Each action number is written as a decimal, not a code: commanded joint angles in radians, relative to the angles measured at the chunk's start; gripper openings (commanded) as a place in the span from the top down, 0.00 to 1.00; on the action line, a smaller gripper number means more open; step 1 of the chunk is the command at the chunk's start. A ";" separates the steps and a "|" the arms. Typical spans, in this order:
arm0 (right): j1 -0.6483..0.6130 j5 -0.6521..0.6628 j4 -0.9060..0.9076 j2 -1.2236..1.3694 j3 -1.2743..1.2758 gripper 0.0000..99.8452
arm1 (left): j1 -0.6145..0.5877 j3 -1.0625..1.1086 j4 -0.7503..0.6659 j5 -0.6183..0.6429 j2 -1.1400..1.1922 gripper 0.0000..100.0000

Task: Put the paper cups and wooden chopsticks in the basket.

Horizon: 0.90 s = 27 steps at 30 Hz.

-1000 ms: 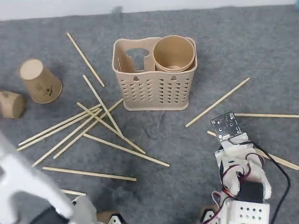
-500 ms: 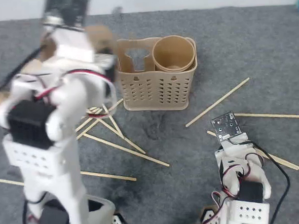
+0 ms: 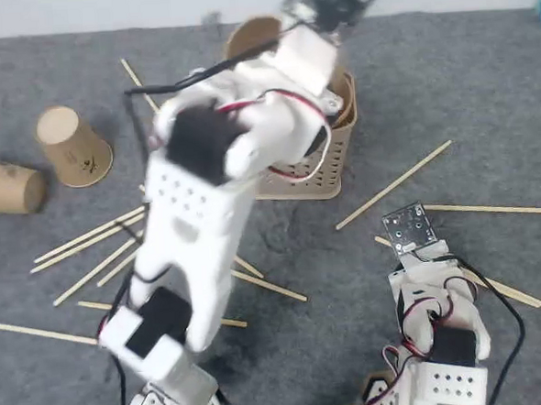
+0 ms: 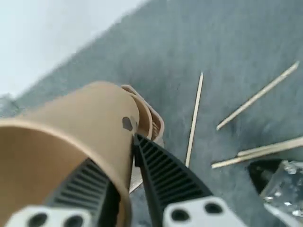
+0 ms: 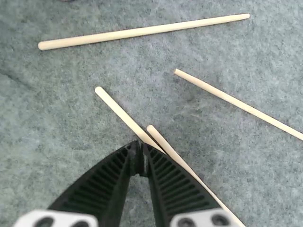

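Left gripper (image 4: 134, 138) pinching cup (image 4: 71, 123) wall, above basket (image 3: 342, 136) — right gripper (image 5: 142, 147) pressed together, low over chopsticks (image 5: 142, 31) on carpet (image 3: 447, 81).

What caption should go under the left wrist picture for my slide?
The left gripper pinches the rim of a paper cup above grey carpet and scattered chopsticks.

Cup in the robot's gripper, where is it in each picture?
High view: the paper cup peeks out near the top, past the left arm, by the basket.
Left wrist view: the paper cup is big and close, its rim pinched in the left gripper.
Right wrist view: chopsticks lie on the grey carpet by the right gripper.
Shared landmark: probably the long chopstick beside the basket.
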 commanded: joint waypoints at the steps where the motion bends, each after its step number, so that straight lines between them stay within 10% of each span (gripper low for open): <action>1: -0.002 0.006 -0.010 -0.015 -0.005 0.99 | 0.009 -0.035 0.006 -0.080 0.028 0.99; 27: -0.002 0.006 -0.010 -0.015 -0.005 0.99 | -0.020 -0.033 0.032 -0.279 0.103 0.86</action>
